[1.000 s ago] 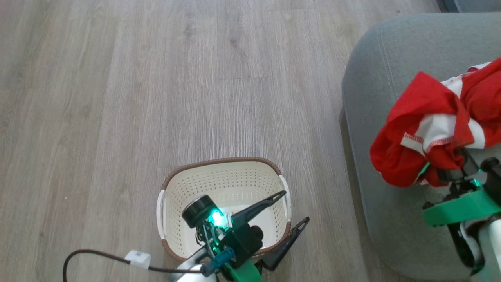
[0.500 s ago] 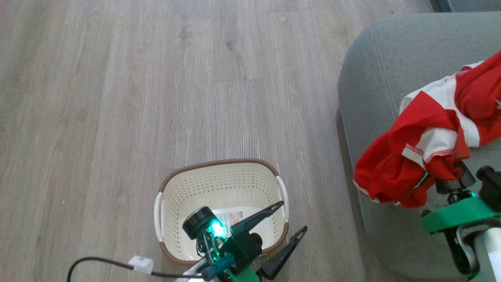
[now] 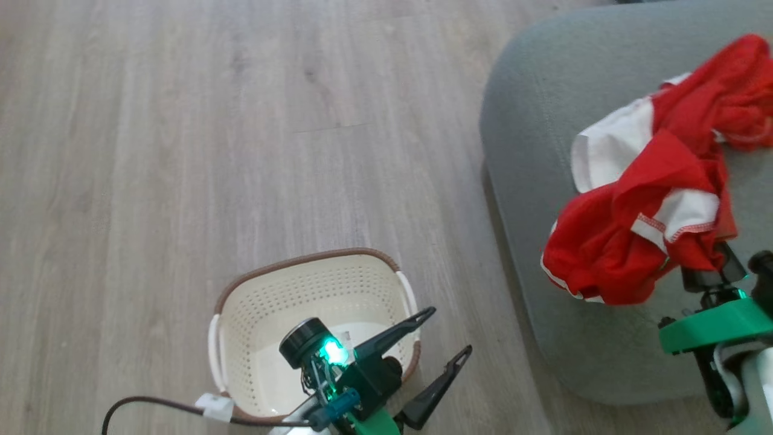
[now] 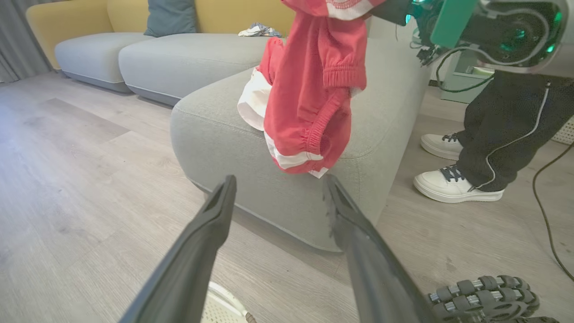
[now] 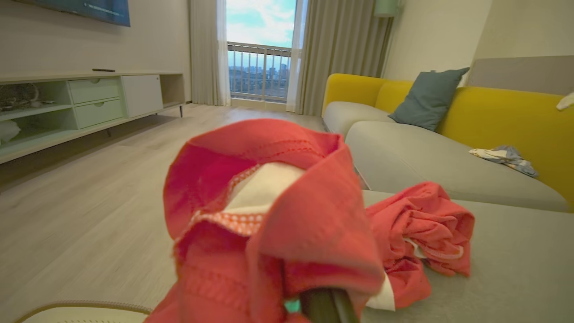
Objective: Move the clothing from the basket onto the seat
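Aloft, right tool [image 3: 700, 272] tight on the clothing [image 3: 610, 254] over the seat [image 3: 543, 121]; left tool [image 3: 448, 331] agape by the basket [image 3: 302, 284].

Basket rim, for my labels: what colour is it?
Brown rim on a cream basket, best in the head view.

Your floor [image 3: 181, 151] is grey wood-look planking. Directly on it you have the cream basket [image 3: 314, 287], standing upright. Apart from it, to the robot's right, is the big grey-green seat [image 3: 543, 90]. On the seat's top lies a crumpled red-and-white garment [image 5: 423, 220], back from the rounded corner. In the left wrist view you can see a person's two white shoes [image 4: 453, 188] planted on the floor just beside the seat, a dark cable [image 4: 545, 215] trailing over the planks near them, and a grey sofa [image 4: 179, 58] standing farther back.
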Controlling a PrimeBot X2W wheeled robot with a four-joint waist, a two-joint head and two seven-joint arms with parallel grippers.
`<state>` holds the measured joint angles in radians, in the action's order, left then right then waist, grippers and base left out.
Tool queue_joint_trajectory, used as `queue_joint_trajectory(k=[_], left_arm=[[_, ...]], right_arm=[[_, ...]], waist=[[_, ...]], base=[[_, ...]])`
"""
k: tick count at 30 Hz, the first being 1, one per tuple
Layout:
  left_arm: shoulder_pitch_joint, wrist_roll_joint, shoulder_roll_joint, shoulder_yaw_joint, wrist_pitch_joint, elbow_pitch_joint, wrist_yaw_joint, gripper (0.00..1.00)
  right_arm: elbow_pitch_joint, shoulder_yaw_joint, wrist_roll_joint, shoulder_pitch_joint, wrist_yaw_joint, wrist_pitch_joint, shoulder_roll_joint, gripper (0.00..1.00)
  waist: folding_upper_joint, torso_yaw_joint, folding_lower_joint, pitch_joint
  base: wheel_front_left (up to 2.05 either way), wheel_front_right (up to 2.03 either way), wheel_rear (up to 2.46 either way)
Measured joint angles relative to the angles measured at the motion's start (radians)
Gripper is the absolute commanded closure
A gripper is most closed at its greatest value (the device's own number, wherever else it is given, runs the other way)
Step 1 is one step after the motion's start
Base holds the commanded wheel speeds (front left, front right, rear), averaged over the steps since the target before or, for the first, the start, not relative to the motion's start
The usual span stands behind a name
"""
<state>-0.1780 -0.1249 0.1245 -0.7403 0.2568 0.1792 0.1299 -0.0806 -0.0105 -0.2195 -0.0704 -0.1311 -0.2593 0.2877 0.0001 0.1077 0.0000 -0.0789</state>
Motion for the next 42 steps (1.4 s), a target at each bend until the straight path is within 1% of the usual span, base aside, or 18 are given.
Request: queue_joint_trajectory(k=[6,17,25,30,35,36,38,39,42], left_arm=[[0.0,0.0,-0.002,-0.002,0.0,0.0,0.0,0.0],[-0.01,0.0,-0.001,-0.008,0.0,0.002,0.0,0.0],[-0.047,0.0,0.0,-0.034,0.0,0.01,0.0,0.0],[-0.048,0.0,0.003,-0.04,0.0,0.023,0.0,0.0],[-0.07,0.0,0.011,-0.075,0.0,0.034,0.0,0.0],[-0.087,0.0,0.016,-0.079,0.0,0.037,0.0,0.0],[-0.11,0.0,0.026,-0.088,0.0,0.041,0.0,0.0],[-0.11,0.0,0.026,-0.088,0.0,0.041,0.0,0.0],[-0.141,0.0,0.038,-0.102,0.0,0.051,0.0,0.0]], right_arm=[[0.016,-0.016,0.0,-0.002,0.0,0.0,0.0,1.0],[0.029,-0.045,0.009,-0.003,0.0,0.0,-0.002,1.0],[0.025,-0.058,0.008,-0.007,0.0,0.0,-0.026,1.0],[0.026,-0.069,0.009,-0.017,0.0,0.0,-0.028,1.0],[0.028,-0.091,0.01,-0.092,0.0,0.0,-0.02,1.0],[0.029,-0.1,0.008,-0.135,0.0,0.0,0.0,1.0],[0.033,-0.116,0.002,-0.188,0.0,0.0,0.023,1.0],[0.033,-0.116,0.002,-0.188,0.0,0.0,0.023,1.0],[0.035,-0.13,-0.02,-0.279,0.0,0.0,0.068,1.0]], waist=[[0.0,0.084,0.0,-0.003],[0.0,0.267,0.0,-0.028],[0.0,0.372,0.0,-0.071],[0.0,0.402,0.0,-0.102],[0.0,0.411,0.0,-0.136],[0.0,0.41,0.0001,-0.156],[0.0,0.407,0.0001,-0.179],[0.0,0.407,0.0001,-0.179],[0.0,0.399,0.0,-0.218]], base=[[0.0,0.0,0.0],[0.0,0.0,0.0],[0.0,0.0,0.0],[0.0,0.0,0.0],[0.0,0.0,0.0],[0.0,0.0,0.0],[0.0,0.0,0.0],[0.0,0.0,0.0],[0.0,0.0,0.0]])
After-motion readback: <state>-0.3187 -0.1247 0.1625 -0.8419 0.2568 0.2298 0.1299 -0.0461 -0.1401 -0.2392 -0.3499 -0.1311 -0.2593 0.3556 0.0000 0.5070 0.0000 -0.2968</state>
